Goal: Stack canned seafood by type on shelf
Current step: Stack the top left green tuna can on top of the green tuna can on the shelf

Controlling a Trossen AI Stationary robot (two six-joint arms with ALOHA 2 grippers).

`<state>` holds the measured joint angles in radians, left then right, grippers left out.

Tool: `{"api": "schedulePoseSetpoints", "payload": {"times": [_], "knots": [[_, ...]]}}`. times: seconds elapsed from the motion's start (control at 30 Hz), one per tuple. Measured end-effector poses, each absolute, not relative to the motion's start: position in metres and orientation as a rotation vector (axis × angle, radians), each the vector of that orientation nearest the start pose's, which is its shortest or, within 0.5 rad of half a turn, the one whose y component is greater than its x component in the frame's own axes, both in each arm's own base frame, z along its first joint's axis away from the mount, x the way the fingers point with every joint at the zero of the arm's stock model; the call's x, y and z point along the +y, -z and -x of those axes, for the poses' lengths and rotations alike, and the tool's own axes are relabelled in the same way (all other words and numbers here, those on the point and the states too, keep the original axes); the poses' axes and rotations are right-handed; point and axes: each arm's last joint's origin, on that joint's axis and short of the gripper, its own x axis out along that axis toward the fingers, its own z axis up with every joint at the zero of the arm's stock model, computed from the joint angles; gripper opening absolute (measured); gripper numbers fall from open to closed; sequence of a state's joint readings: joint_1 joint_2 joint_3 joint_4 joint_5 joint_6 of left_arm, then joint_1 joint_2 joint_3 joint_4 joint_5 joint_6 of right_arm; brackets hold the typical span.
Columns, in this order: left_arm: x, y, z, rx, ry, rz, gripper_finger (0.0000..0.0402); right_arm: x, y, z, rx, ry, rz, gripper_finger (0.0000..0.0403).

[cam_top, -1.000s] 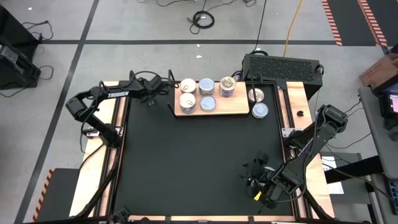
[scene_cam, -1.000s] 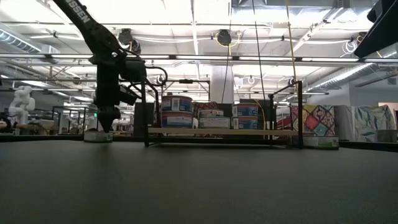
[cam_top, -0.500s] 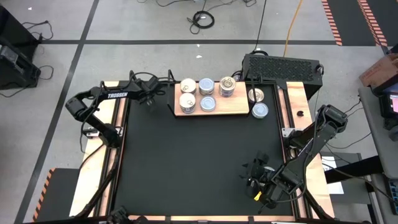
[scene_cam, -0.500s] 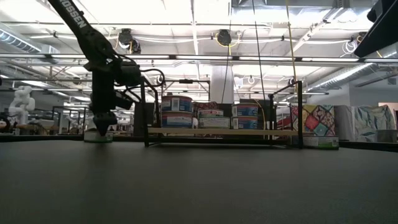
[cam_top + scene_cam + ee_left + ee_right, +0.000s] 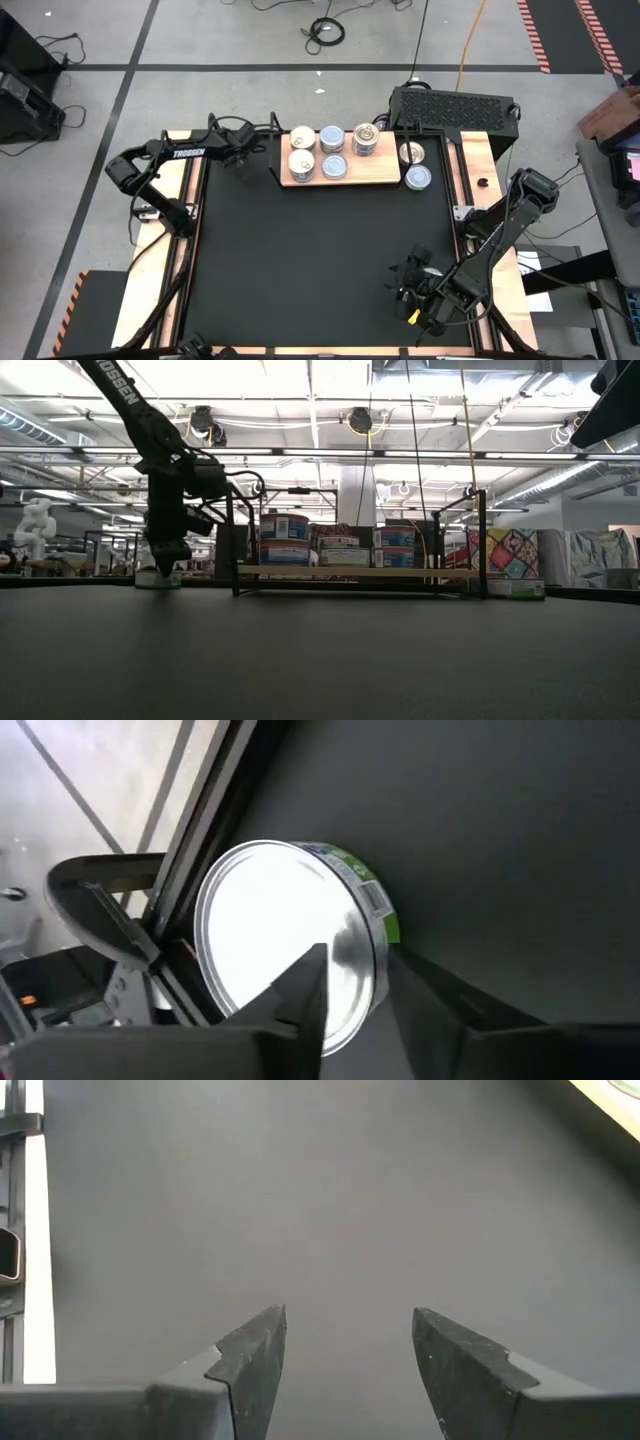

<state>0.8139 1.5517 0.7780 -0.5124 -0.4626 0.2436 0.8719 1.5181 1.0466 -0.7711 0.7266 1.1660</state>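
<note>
Waiting lower right of the high view, right hand (image 5: 408, 290) hangs w/ fingers spread over the black desk (image 5: 320, 260). Upper left, left hand (image 5: 163, 568) straddles the rim of a silver-topped, green-labelled round tin (image 5: 290, 940); grip unclear. Beyond, light-brown wooden shelf (image 5: 380, 180) carries stacked tins.

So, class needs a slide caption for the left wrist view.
Left gripper closing on the rim of a green-labelled tin on the black table.
</note>
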Motion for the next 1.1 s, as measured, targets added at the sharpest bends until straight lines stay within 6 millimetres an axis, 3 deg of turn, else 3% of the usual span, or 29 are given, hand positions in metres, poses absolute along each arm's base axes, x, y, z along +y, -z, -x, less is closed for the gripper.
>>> {"api": "schedulePoseSetpoints", "payload": {"times": [0.3,0.5,0.7,1.1], "knots": [[0.196,-0.149,-0.169,1.435,-0.923,0.119,0.0007,0.205,-0.224,-0.195,0.821,0.325,-0.253,0.0212],[0.189,-0.155,-0.169,1.446,-0.907,0.092,0.0003,0.205,-0.224,-0.195,0.823,0.328,-0.264,0.0212],[0.177,-0.185,-0.166,1.415,-0.896,0.052,0.0002,0.205,-0.224,-0.195,0.823,0.325,-0.254,0.0212],[0.117,-0.23,-0.164,1.29,-0.82,-0.035,0.0001,0.202,-0.224,-0.197,0.82,0.334,-0.237,0.0212]]}}
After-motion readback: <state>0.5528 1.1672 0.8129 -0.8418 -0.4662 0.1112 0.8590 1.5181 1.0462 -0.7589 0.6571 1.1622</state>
